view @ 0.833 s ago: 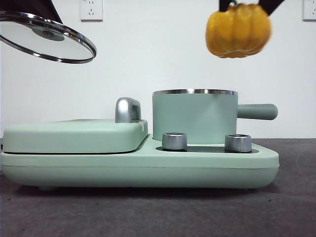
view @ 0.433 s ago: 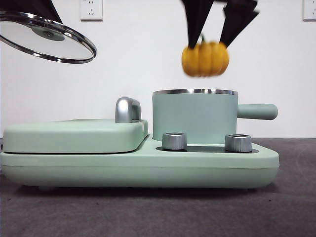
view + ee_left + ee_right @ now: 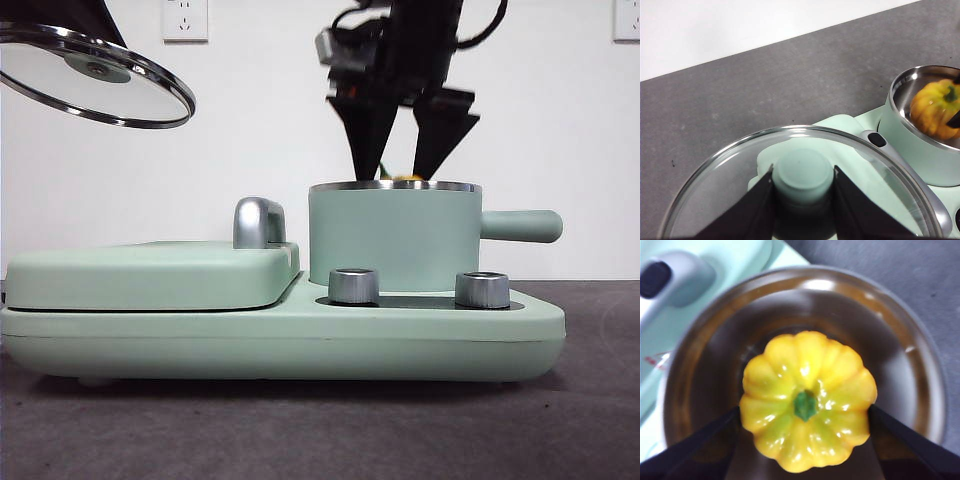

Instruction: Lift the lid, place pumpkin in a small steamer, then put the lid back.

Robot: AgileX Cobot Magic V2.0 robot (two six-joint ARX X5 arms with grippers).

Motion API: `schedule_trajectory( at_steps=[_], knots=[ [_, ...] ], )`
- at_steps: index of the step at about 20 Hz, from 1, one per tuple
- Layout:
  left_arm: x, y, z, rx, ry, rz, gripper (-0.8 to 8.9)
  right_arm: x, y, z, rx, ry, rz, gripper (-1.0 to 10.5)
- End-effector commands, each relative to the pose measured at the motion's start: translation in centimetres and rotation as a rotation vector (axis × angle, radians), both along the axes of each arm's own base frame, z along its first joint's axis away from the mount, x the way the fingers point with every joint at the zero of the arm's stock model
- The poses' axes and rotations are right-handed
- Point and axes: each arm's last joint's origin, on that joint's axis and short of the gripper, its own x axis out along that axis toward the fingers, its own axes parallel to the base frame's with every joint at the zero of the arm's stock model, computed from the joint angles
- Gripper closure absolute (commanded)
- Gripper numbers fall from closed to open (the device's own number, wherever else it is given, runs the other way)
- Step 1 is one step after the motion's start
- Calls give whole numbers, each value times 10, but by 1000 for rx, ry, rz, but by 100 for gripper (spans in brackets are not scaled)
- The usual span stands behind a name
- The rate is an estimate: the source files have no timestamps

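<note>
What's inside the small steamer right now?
The pumpkin, between the right claw's jaws, inside the small steamer. The pot floor beneath it is covered, so contact can't be seen.

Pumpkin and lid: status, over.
Right end effector shut on pumpkin, inside small steamer. Left end effector grips the lid by its knob, off to the side. Steamer mouth blocked by right end effector.

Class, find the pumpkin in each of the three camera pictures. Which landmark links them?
Front view: pumpkin, a yellow sliver above the small steamer rim, between the right gripper jaws.
Left wrist view: inside the pot, at the picture's right edge.
Right wrist view: centre, between the jaws.
Shared landmark: the steamer's steel rim.
</note>
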Motion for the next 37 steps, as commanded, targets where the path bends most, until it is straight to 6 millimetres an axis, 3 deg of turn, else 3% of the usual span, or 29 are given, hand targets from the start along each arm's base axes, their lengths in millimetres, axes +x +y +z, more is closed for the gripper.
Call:
schedule_trajectory(
  at_steps=[1, 9, 24, 27, 29, 34, 37],
  knots=[
    [1, 0, 7, -21, -37, 1, 797, 9, 8, -9, -8, -1, 15, 591],
    [1, 0, 7, -22, -37, 2, 797, 17, 13, -28, -21, 38, 19, 591],
    [0, 0, 7, -26, -34, 4, 797, 20, 16, -28, 31, 26, 37, 482],
    [1, 0, 7, -26, -34, 4, 798, 17, 12, -14, 53, 0, 21, 488],
    [0, 0, 7, -26, -34, 4, 798, 8, 7, 7, 87, -43, 7, 533],
    [0, 0, 7, -27, -33, 4, 798, -16, -8, 55, 174, -177, 4, 561],
    [0, 0, 7, -27, -33, 4, 798, -37, -21, 71, 243, -268, -9, 569]
  ],
)
